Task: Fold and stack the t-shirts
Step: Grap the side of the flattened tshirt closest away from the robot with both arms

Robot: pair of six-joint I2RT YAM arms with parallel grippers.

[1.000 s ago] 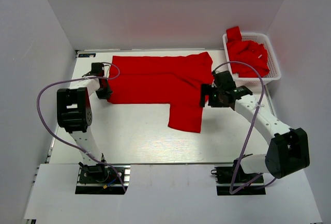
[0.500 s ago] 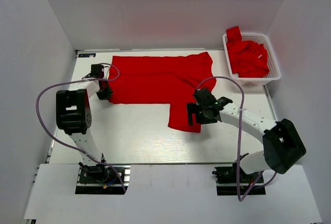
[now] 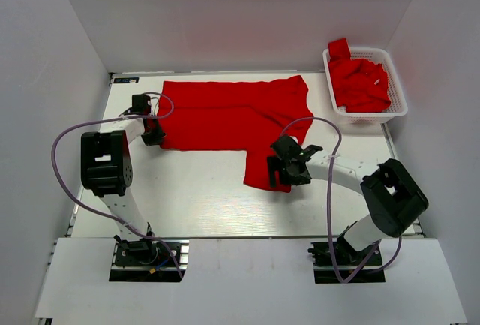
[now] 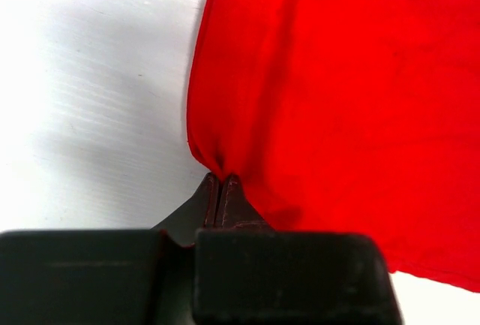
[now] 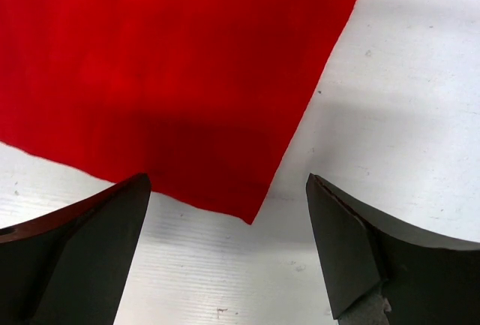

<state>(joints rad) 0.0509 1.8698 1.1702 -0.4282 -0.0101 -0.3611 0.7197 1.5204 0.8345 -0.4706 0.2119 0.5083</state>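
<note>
Left arm [image 3: 105, 164]: rises from its base at the near-left corner and runs along the left side of the desk [image 3: 195, 197], wrist low at the left edge of the spread t-shirt [image 3: 225, 115]. Left pincer [image 4: 220, 191]: jaws pressed together with a pinch of the shirt's edge between them; the cloth puckers into the tips in the wrist view.

Right arm [image 3: 375, 190]: elbow folded at the right side, forearm reaching left and low over the desk. Right pincer [image 5: 225, 182]: jaws spread wide and holding nothing, one on each side of the lower corner of the shirt's near flap [image 3: 266, 164]. Whether the tips touch the desk cannot be told.

Counts:
- arms 2, pincers 2
- t-shirts flat on the desk: 1, red, lying across the far half, with one flap jutting toward the near edge
- baskets: 1, white [image 3: 371, 117], at the far-right corner, apart from the spread shirt
- red heap [image 3: 360, 85] in the basket: crumpled, one piece hanging over the far rim; number of garments cannot be told
</note>
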